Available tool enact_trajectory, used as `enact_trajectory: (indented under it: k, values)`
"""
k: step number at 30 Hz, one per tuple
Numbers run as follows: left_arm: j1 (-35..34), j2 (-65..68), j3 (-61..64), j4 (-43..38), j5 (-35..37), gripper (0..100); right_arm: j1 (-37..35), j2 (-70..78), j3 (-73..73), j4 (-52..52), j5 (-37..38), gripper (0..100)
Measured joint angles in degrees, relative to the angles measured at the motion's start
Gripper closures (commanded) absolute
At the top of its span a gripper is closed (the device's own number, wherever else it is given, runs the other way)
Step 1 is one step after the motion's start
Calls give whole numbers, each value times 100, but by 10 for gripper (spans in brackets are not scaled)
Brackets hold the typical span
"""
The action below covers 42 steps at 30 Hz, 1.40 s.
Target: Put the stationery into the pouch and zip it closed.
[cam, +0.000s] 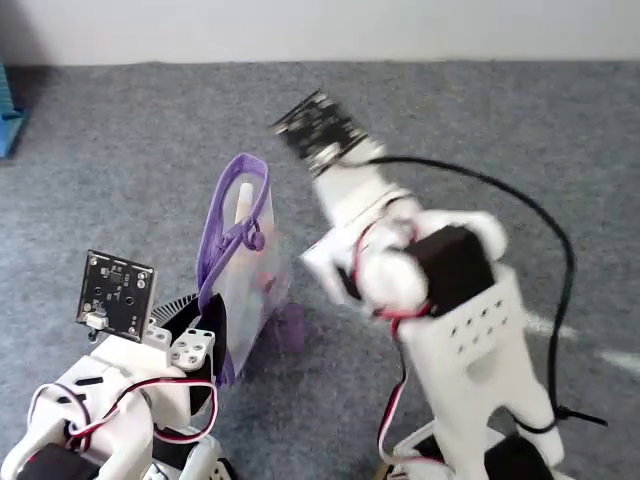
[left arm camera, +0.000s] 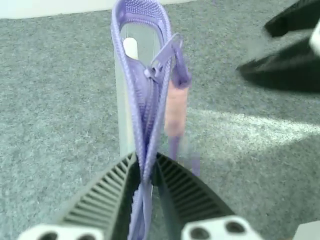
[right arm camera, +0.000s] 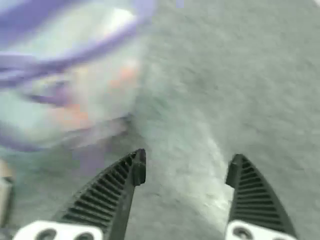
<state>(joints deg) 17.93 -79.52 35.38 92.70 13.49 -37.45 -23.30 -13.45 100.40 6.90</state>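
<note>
1. High view: pouch point(cam: 240, 270), clear w/ purple zip, is held up on edge above grey carpet point(cam: 120, 180) between the two arms.
   - Left gripper point(cam: 218, 338) is at its near end, clamped on the zip edge.
   - Right arm point(cam: 400, 260) is just beside the pouch's other face, and its own body covers its fingers from above.
   - Zip pull point(cam: 250, 238) sits abt midway along the top edge, and the mouth gapes beyond it.
   - White stick point(cam: 243, 200) is inside, upright.
   - Black cable point(cam: 545, 230) arcs over the right arm.
   - Blue obj point(cam: 8, 120) is at the far-left edge, well apart.
   - Purple bit point(cam: 290, 330) at the pouch's foot; can't tell what it is.

2. Left wrist view: ribbed fingers point(left arm camera: 112, 182) of the left gripper are pinched tight on the purple zip tape, w/ the pouch upright beyond.
   - Plainer here than from above: teeth are joined from the fingers up to the zip pull point(left arm camera: 179, 70), w/ an open loop past it.
   - White stick point(left arm camera: 130, 47) shows in that loop.
   - Pink item point(left arm camera: 175, 107) shows thru the clear wall.
   - Dark blurred fingers point(left arm camera: 285, 50) of the other arm are off to the side, apart from the pouch.

3. Right wrist view: right gripper point(right arm camera: 187, 165) is spread wide w/ nothing between the fingers, over bare carpet point(right arm camera: 240, 75).
   - This is the spread the arm's body covers from above.
   - Pouch point(right arm camera: 65, 75) is blurred, near one fingertip; contact can't be judged.
   - Pink-orange smears show inside it.
</note>
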Motion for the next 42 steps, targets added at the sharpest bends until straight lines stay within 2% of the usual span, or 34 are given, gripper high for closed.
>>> enact_trajectory:
  k: [3, 6, 16, 21, 26, 29, 34, 42]
  values:
    - [0, 0, 0, 0, 0, 990, -615, -9, 0, -18, -624, 767]
    - [0, 0, 0, 0, 0, 990, -809, -18, 88, -237, -897, 768]
    - [0, 0, 0, 0, -9, 990, -897, 79, 818, -1495, -976, 772]
    - [-9, 0, 0, 0, 18, 990, -1108, 88, 879, -1653, -976, 774]
    - [-18, 0, 0, 0, 26, 990, -1125, 88, 879, -1793, -976, 919]
    - [-18, 0, 0, 0, 26, 990, -1002, 88, 879, -1960, -967, 993]
    - [-18, 9, 0, 0, 26, 990, -686, 88, 879, -2233, -527, 991]
    - [-9, 26, 0, -62, 9, 991, 360, 510, 870, -3059, 343, 991]
